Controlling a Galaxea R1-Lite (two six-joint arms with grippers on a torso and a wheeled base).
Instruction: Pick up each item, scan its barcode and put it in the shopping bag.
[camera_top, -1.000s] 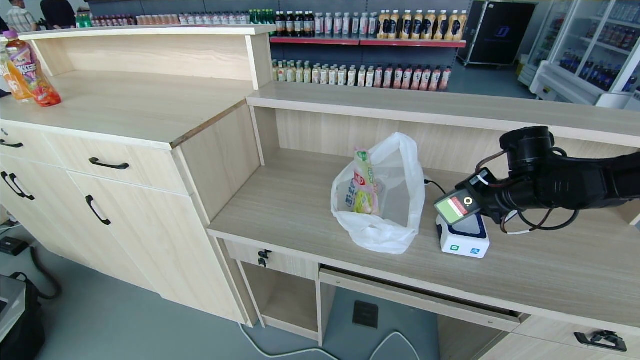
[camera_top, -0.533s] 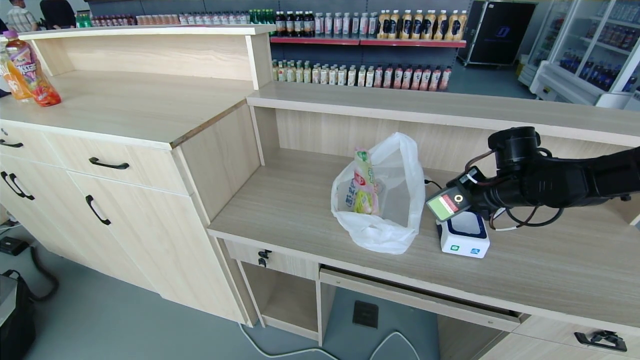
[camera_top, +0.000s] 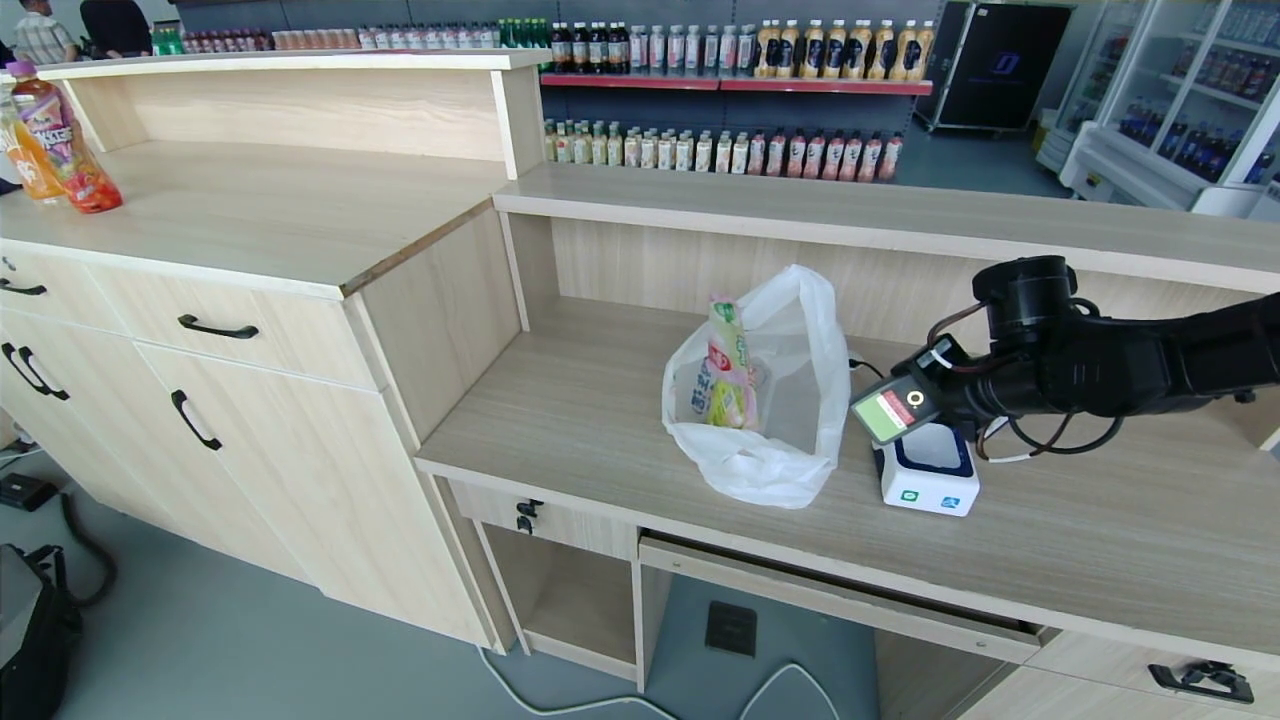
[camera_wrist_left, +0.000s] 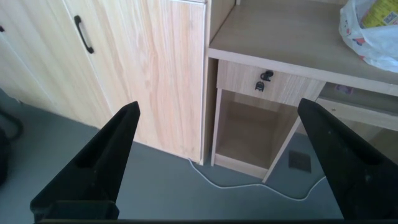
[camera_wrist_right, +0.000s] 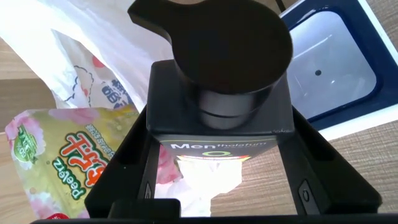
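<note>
**Change, against one second ago:** black-capped container (camera_top: 893, 412) carried with the right gripper (camera_wrist_right: 221, 134) toward the robot's left, from over the middle of the scanner (camera_top: 927, 478) to over its bag-side edge. Against half a second ago: almost no shift. Shopping bag (camera_top: 790, 330), snack packet (camera_top: 728, 372) and scanner in unchanged positions.

**Pose, right arm:** reaching in from the robot's right across the lower counter (camera_top: 600, 400), forearm near level, with the container's red-and-green label turned up toward the head camera.

**Right gripper:** clamped on the container, one finger (camera_wrist_right: 118, 180) on each side of its dark body.

**Container:** held in the air, clear of the counter and just beside the open mouth of the bag. Contact with the bag film: cannot tell.

**Bag:** standing on the lower counter, just beside the scanner, mouth open upward. Snack packet upright inside, leaning slightly.

**Left gripper** (camera_wrist_left: 219, 109): fingers spread wide, nothing between them. Aimed nearly level toward the cabinet fronts, well apart from the bag.
</note>
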